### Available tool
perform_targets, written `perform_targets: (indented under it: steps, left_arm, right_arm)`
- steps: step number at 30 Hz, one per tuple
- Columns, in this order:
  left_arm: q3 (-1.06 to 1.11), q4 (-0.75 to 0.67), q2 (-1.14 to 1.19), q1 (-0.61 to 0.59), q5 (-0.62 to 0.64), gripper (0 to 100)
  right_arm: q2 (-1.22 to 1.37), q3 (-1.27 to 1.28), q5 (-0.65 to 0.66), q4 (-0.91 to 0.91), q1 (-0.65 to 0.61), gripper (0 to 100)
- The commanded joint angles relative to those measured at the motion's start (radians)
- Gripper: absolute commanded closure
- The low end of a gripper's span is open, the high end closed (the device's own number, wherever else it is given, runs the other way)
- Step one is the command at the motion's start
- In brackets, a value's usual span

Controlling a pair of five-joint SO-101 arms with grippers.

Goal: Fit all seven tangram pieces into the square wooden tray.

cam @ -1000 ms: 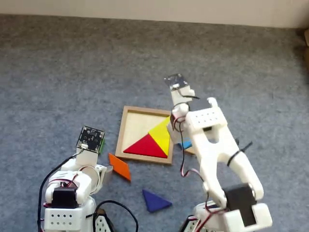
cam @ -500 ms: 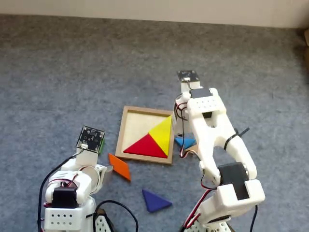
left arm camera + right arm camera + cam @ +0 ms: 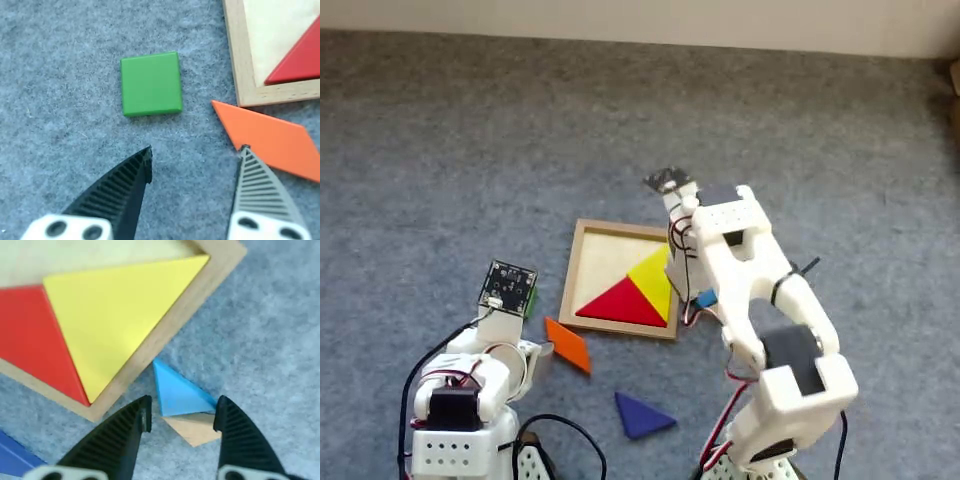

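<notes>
My right arm [image 3: 750, 270] has swung its wrist in toward the square wooden tray [image 3: 582, 262] over the last half second. The left arm [image 3: 470, 385] has stayed put, and no piece has shifted.

From above, I see the tray holding a large red triangle [image 3: 617, 300] and a large yellow triangle [image 3: 655, 280], set edge to edge. A flat orange parallelogram [image 3: 568, 344] lies just off the tray's corner beside the left wrist. A dark blue triangle [image 3: 642, 414] sits between the two arm bases. A sliver of a small light blue triangle [image 3: 704, 298] peeks out beside the right arm.

The left wrist view gives me what the camera board covers from above. A flat green square [image 3: 151, 83] lies on the grey carpet [image 3: 60, 75] ahead of the left pincer [image 3: 195, 150]. The pincer's fingers are spread wide and hold nothing. The grey finger's tip sits over the parallelogram's edge, and I cannot tell whether it touches.

In the right wrist view, the right pincer [image 3: 183, 401] is parted and empty, with one fingertip on either side of the light blue triangle. A pale wooden triangle [image 3: 195, 429] lies against that piece, farther back between the fingers. From above, the arm hides this one. The tray's rim runs just ahead of the fingertips.
</notes>
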Motion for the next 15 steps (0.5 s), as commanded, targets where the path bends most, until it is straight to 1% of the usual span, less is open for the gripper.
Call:
perform_targets:
  steps: [1, 5, 12, 15]
  left_arm:
    - [0.019, 0.003, -0.001, -0.007, 0.006, 74]
    - [0.019, 0.003, -0.001, -0.007, 0.006, 74]
    - [0.019, 0.003, -0.001, -0.007, 0.006, 74]
    - [0.019, 0.003, -0.001, -0.007, 0.006, 74]
  right_arm:
    - [0.042, -0.061, 0.02, -0.018, -0.004, 79.0]
    - [0.11, -0.064, 0.02, -0.012, -0.004, 79.2]
    - [0.113, -0.068, 0.02, -0.019, 0.013, 79.3]
    - [0.113, -0.12, 0.017, -0.019, 0.027, 79.3]
